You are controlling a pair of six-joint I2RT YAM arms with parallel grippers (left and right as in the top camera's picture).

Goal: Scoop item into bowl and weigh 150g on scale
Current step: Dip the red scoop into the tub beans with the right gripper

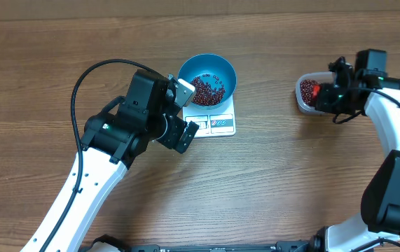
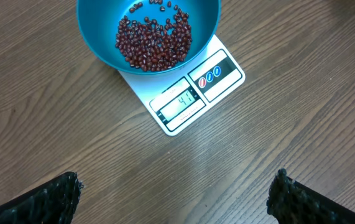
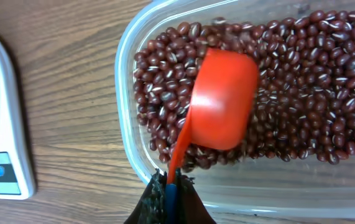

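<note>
Right wrist is showing loose, hard, roll-prone beans (image 3: 314,81), best lifted by red scoop (image 3: 224,99), handle being clamped in right gripper (image 3: 170,186).

A brown wood-grain desk (image 1: 270,182) is carrying the flat white scale (image 1: 221,124) at upper centre, and a clear plastic tub (image 1: 299,99) is sitting at upper right.

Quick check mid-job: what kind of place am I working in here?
Probably a robot test bench staged for kitchen weighing, not a real kitchen: a wood-grain table, a white scale under a blue bowl of beans, and a clear tub with a red scoop.
</note>
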